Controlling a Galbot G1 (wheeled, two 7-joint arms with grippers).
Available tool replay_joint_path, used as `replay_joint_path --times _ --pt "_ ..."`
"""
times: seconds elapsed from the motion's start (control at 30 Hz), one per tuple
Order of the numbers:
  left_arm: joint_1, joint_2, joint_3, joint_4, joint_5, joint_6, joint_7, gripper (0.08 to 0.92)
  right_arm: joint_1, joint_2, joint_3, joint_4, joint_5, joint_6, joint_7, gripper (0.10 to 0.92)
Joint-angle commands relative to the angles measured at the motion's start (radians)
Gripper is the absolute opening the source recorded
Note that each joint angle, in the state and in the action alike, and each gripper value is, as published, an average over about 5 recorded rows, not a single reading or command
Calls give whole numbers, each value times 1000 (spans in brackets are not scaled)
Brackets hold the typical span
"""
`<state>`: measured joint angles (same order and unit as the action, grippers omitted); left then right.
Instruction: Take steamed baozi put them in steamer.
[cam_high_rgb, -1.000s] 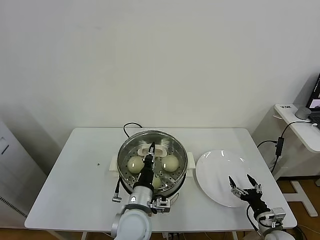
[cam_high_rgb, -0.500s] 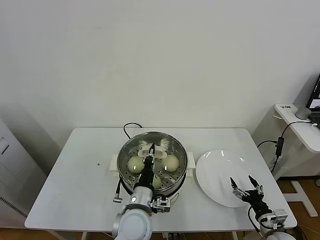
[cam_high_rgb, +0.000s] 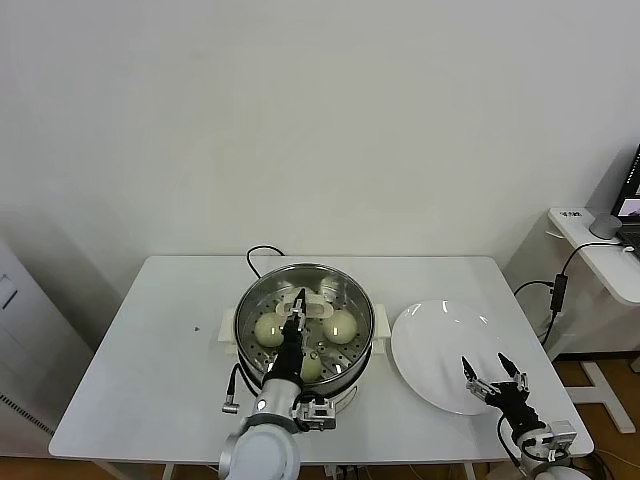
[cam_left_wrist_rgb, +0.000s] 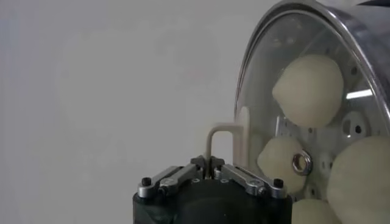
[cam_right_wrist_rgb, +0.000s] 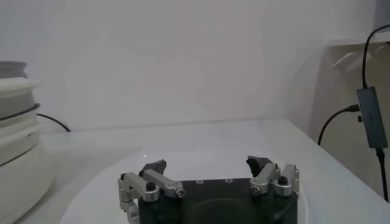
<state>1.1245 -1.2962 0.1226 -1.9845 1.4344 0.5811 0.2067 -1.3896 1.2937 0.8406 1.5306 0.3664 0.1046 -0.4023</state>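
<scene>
The steamer (cam_high_rgb: 350, 300) stands mid-table with several cream-white baozi inside; three show clearly (cam_high_rgb: 268, 329) (cam_high_rgb: 340, 325) (cam_high_rgb: 311, 368). A round glass lid (cam_left_wrist_rgb: 256, 79) is over the pot, and the baozi (cam_left_wrist_rgb: 308, 90) show through it in the left wrist view. My left gripper (cam_high_rgb: 297, 306) is over the pot's middle, slightly open and opening around the lid's white handle (cam_left_wrist_rgb: 218, 135); it shows in its own wrist view (cam_left_wrist_rgb: 209, 163). My right gripper (cam_high_rgb: 493, 378) is open and empty above the front edge of the white plate (cam_high_rgb: 435, 335), also in its wrist view (cam_right_wrist_rgb: 207, 167).
The steamer's black cord (cam_high_rgb: 262, 255) runs off the back of the table. The steamer's white base (cam_right_wrist_rgb: 15, 122) shows beside the plate (cam_right_wrist_rgb: 201, 149). A side desk with a cable (cam_high_rgb: 560, 285) stands to the right.
My left gripper has shifted slightly with the lid handle over the steamer. My right gripper has drawn back a little towards the table's front edge.
</scene>
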Motion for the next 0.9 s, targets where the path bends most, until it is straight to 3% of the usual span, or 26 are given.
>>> replay_joint_path --times 0.03,0.13,0.27,0.37,0.5,0.6,0.77,0.9 --pt "102 83 -63 -245 -333 -62 35 369 -1 3 1 -12 -1 5 -4 823" --pt "117 144 -160 -316 -568 -195 87 456 -2 6 6 -15 -1 6 -8 823" --pt "89 235 -353 -309 -1047 -430 188 569 3 14 9 -29 2 16 -28 823" --pt "69 244 -470 -304 -1458 -493 200 656 7 14 7 -34 8 18 -36 823" --pt "60 208 -662 -290 -1956 -477 137 764 13 11 -7 -26 34 4 -30 823" --pt "62 183 -801 -246 -2197 -421 38 810 15 3 -23 -7 38 4 -6 823" --pt "93 161 -916 -108 -2200 -403 -131 822 18 -8 -35 44 46 3 49 823" --pt "127 170 -931 17 -2019 -401 -194 823 17 -4 -26 70 27 3 72 823"
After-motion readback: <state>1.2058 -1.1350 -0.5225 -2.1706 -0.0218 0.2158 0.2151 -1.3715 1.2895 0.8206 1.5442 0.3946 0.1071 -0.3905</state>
